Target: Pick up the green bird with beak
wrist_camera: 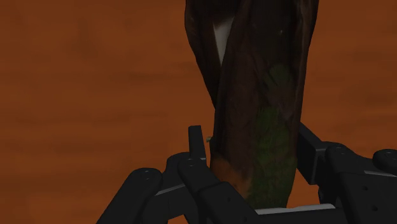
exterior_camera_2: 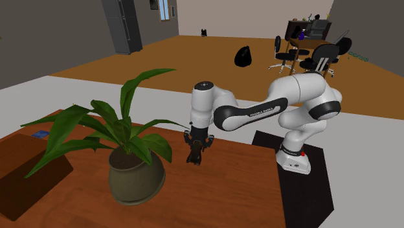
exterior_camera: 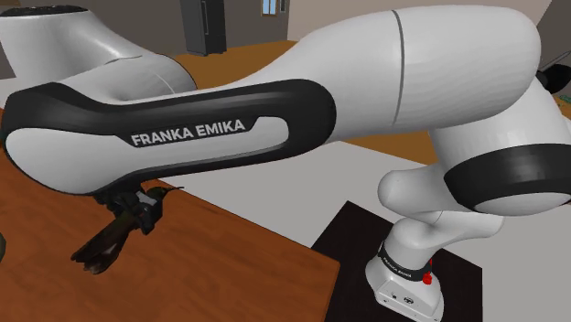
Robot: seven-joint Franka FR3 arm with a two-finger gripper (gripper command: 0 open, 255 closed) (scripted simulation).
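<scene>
The bird [wrist_camera: 261,83] is dark brown with mottled green patches, long and narrow. It stands between my gripper's [wrist_camera: 254,149] two black fingers, which press against its sides. In the shoulder view the bird [exterior_camera: 99,252] slants down and to the left from the gripper [exterior_camera: 133,220], over the reddish-brown wooden table [exterior_camera: 229,265]. I cannot tell whether its low end touches the wood. The second exterior view shows the gripper [exterior_camera_2: 195,149] pointing down at the table with the dark bird [exterior_camera_2: 193,159] in it, just to the right of a potted plant.
A large potted plant [exterior_camera_2: 133,175] with long green leaves stands on the table [exterior_camera_2: 233,188], close to the gripper. A brown box [exterior_camera_2: 32,165] lies further left. The table's edge [exterior_camera: 302,242] runs near the robot's black stand [exterior_camera: 366,238]. Office chairs [exterior_camera_2: 288,57] stand far behind.
</scene>
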